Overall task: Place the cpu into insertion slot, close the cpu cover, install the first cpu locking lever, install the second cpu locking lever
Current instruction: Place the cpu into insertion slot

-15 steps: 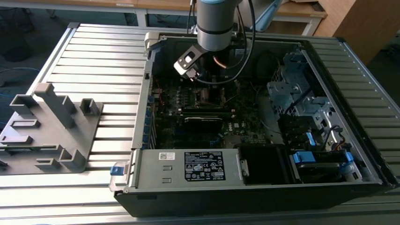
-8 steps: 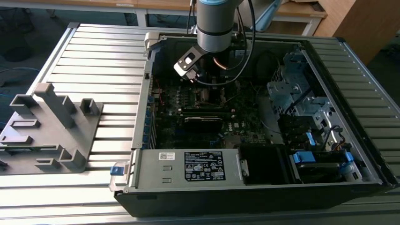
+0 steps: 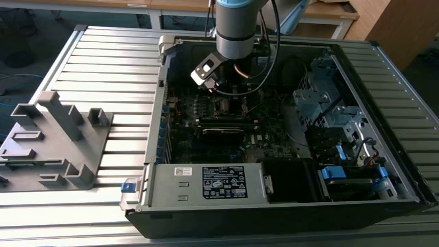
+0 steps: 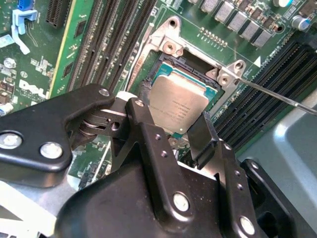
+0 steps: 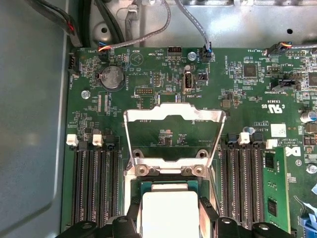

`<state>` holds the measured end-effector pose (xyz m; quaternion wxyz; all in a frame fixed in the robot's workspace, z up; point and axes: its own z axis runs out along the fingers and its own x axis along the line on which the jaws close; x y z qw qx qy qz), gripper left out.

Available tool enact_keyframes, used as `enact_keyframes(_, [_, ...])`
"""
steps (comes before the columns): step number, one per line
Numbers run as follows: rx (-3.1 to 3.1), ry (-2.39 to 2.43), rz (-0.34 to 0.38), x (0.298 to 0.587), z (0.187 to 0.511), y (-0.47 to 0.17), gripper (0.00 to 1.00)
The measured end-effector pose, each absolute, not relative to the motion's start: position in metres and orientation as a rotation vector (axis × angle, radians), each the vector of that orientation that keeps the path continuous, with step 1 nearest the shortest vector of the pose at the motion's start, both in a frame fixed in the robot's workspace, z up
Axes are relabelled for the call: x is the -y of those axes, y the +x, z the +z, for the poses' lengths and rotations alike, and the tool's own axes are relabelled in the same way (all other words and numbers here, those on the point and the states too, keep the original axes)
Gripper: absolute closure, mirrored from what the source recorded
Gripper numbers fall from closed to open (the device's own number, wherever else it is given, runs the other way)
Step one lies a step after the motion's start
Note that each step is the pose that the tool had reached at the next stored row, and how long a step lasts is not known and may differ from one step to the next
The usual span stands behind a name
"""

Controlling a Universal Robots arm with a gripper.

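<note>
While the gripper (image 5: pixel 170 208) hung over the socket, its black fingers (image 5: pixel 207 213) pressed on two opposite edges of the cpu (image 4: pixel 178 99), so the hand was closed on the chip. In both wrist views the cpu lay within the socket recess. Whether it was fully seated or sat just above the contacts could not be told. The cpu cover (image 5: pixel 173 110) stood raised on its hinge at one socket edge, clear of the chip. A locking lever (image 4: pixel 277 95) stuck out unlatched over the memory slots (image 4: pixel 282 64).

Judged risks: a slight tilt or twist in the grip could rest a chip corner on the socket rim, and pressure then might bend the contacts. Letting go too high could drop the chip askew.

The cpu was a flat square with a dull, matt silver-grey top. The cover was a thin, bright stamped-metal frame around an open window. The lever was a slender wire rod, probably springy. The fingers were hard, matt black blocks, and the motherboard (image 5: pixel 237 99) was green and densely printed.
</note>
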<state>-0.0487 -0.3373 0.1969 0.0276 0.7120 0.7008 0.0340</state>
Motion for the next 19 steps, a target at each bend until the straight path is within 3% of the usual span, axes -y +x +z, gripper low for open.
enact_keyframes(19, [-2.162,2.197,0.109,0.3373,0.1945,-0.049,0.46])
